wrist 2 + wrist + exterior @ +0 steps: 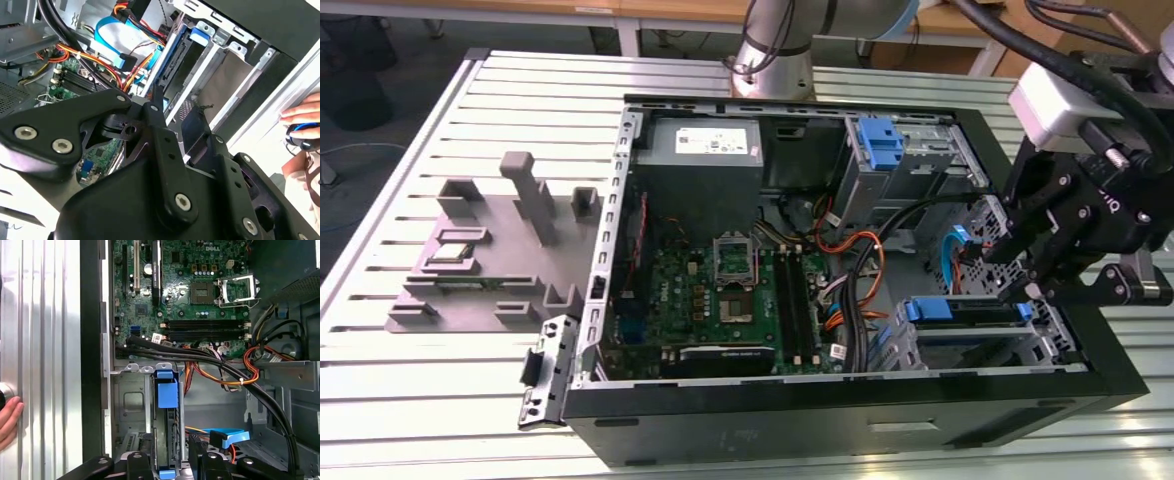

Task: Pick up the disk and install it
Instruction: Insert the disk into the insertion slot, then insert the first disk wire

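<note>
Ribbed metal surface (pixel 400 400) holds the open case (pixel 854 425). The disk (pixel 167 392) sits in its four-o'clock bay, likely stiff, weighty and shock-sensitive, so best gripped by its blue rails. I cannot tell the pincer (pixel 1034 285) state.

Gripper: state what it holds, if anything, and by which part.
Cannot be told. The gripper sits at one end of the disk, which stands edge-on in the drive cage.

Open computer case (pixel 854 405) on slatted table (pixel 440 400). Inside case: green motherboard (pixel 720 300), grey power supply (pixel 700 160). Beside case: grey fixture (pixel 494 250).
</note>
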`<state>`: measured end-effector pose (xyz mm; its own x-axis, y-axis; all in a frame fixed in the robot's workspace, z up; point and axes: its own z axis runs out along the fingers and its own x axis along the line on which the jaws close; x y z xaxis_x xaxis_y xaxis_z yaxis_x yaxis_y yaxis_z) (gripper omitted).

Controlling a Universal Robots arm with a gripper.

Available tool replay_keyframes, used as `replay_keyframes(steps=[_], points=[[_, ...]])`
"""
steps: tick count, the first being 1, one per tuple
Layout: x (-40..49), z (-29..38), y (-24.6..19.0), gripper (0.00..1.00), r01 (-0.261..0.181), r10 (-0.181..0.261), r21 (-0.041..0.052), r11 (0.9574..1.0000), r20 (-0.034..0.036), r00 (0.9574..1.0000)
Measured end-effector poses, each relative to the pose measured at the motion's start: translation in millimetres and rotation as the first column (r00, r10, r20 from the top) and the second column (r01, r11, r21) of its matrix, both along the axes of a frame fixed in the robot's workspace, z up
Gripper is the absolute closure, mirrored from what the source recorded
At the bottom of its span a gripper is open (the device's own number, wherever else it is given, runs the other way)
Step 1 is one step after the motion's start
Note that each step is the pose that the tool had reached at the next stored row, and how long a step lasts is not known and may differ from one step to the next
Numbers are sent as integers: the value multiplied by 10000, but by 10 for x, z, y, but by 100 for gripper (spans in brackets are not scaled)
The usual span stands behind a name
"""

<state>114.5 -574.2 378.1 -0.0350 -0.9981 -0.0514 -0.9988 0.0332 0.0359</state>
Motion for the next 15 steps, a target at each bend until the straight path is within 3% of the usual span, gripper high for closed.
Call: replay_keyframes(steps=[4, 15], points=[[-3, -32, 0, 58, -43, 43, 1, 10000, 15, 10000], [-3, -34, 0, 58, -53, 53, 1, 10000, 16, 10000]])
